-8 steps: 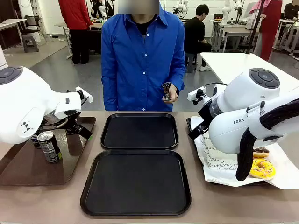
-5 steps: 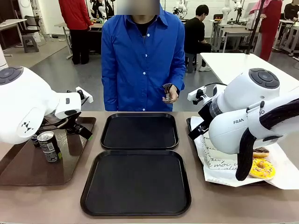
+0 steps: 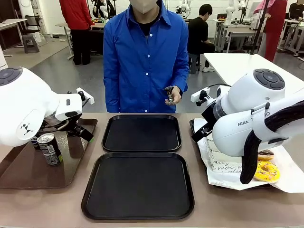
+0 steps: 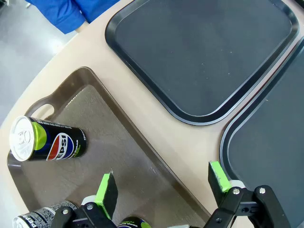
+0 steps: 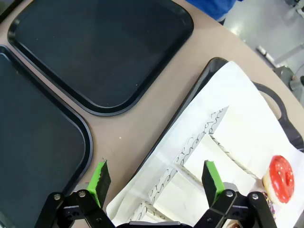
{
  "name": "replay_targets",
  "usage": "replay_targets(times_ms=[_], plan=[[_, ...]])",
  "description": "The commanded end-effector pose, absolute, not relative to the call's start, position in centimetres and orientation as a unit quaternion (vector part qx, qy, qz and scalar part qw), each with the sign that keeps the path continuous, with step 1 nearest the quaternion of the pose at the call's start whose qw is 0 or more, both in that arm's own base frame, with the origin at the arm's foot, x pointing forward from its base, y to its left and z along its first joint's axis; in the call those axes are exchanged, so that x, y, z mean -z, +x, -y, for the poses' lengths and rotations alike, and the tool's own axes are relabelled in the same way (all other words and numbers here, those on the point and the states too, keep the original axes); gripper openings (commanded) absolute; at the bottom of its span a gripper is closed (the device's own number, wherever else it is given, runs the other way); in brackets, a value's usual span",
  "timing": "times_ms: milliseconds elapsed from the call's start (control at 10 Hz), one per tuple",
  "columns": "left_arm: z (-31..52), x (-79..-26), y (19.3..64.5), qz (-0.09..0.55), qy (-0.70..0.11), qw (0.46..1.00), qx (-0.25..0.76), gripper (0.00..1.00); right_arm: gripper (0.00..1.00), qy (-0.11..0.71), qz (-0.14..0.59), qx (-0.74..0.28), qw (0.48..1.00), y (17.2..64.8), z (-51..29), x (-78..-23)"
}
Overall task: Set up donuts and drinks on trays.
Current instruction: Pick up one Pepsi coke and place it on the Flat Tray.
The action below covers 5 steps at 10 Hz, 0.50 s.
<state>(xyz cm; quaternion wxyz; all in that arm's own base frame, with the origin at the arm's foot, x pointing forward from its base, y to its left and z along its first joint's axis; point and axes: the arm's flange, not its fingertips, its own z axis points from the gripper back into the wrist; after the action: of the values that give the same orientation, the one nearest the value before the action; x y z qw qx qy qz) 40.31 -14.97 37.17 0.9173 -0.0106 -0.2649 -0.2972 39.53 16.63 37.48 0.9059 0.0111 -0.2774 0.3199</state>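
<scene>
both arms paused, black trays waiting empty

almost nothing is changing since the earlier frames: both arms are holding their poses, and only the person's hand (image 3: 172,95) is shifting slightly. the left end effector (image 4: 161,181) is hanging released over the glossy brown plastic tray (image 4: 95,111), near the slim black soda cans (image 4: 47,142), probably staging a pick. the right end effector (image 5: 156,179) is hanging released above the white paper-lined tray (image 5: 209,69) carrying the ring donuts (image 3: 266,172). the two matte black square trays (image 3: 141,134) are lying empty between them.
</scene>
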Motion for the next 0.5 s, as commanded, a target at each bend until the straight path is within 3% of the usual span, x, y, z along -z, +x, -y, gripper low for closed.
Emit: replay_targets(times_ms=[0, 400], plan=[[14.97, -37.17, 40.31, 0.265, -0.011, 0.917, 0.297, 1.0, 1.0, 0.011, 0.277, -0.32, 0.906, 39.53, -16.64, -37.48], [14.97, -37.17, 40.31, 0.265, -0.011, 0.917, 0.297, 1.0, 1.0, 0.011, 0.277, -0.32, 0.906, 39.53, -16.64, -37.48]])
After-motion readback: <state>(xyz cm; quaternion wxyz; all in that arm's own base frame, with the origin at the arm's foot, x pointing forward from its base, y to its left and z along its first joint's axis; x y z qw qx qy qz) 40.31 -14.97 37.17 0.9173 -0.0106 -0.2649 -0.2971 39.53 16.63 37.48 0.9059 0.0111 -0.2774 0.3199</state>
